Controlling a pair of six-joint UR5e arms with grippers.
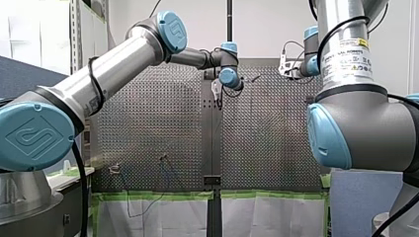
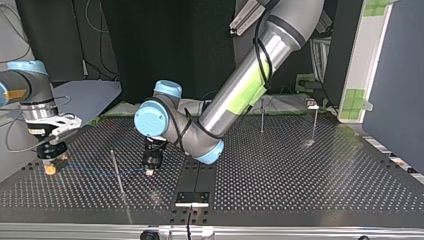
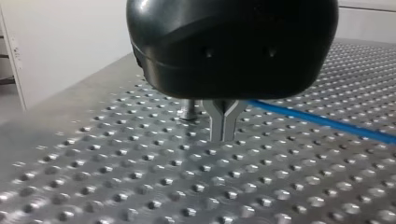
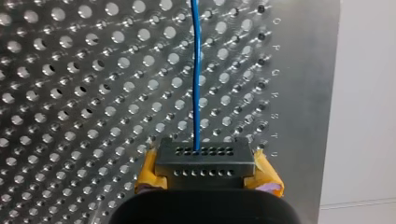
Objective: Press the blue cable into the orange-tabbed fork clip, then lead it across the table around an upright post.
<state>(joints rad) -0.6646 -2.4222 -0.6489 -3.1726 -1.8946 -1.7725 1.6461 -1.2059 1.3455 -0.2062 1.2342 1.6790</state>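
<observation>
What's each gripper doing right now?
My left gripper: shut on the blue cable.
My right gripper: cannot be told.

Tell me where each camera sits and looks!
Front: behind my left arm and right arm, facing the table.
Top: across the table, facing the arms; left gripper and right gripper show.
Left wrist: above its own gripper, near the table.
Right wrist: over the clip, gripper body showing.
Shared: top and wrist views all show the cable.
</observation>
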